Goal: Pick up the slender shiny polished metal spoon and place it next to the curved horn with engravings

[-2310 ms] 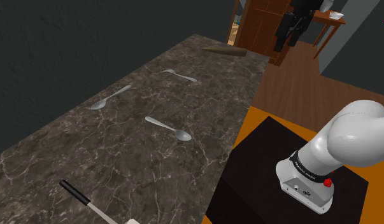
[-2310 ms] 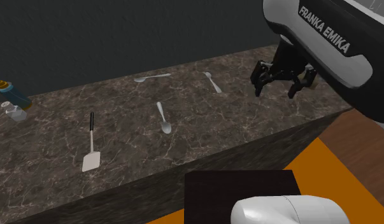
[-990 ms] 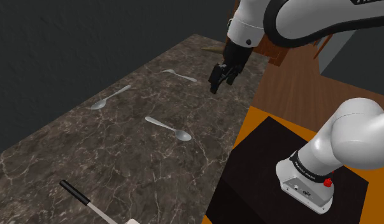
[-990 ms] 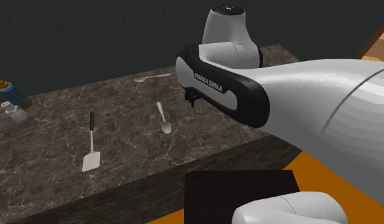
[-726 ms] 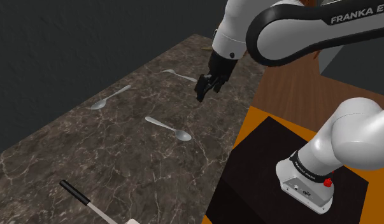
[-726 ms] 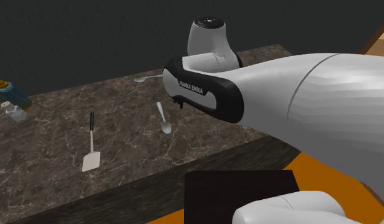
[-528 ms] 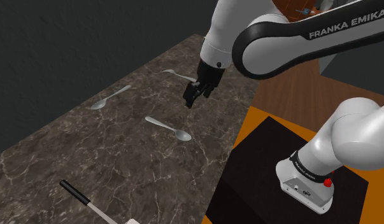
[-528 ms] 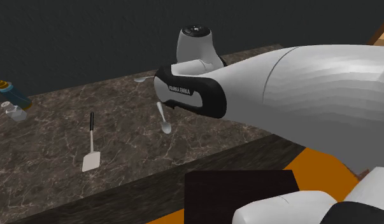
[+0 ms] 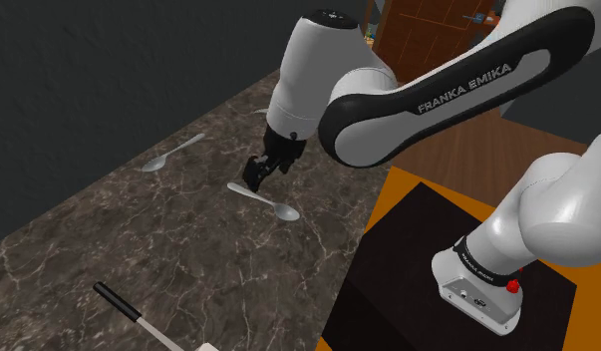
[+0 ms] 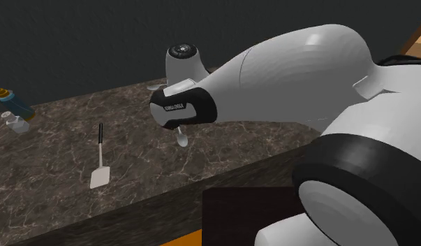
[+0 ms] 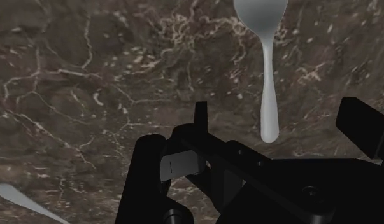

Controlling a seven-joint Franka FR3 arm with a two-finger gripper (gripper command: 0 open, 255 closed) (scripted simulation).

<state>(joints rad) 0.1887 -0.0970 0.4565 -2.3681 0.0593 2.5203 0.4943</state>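
None of the job is done: your black two-finger claw point(image 9: 253, 180), fingers apart, hangs just over the thin shiny grey metal spoon point(image 11: 269, 71) lying flat below it; you must grab and carry it.

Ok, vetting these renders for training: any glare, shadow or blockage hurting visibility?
Shoulder view: dim, even light, the nearest spoon plain. Second exterior view: the white arm covers much of the counter. Wrist view: spoon flat grey, no glare.
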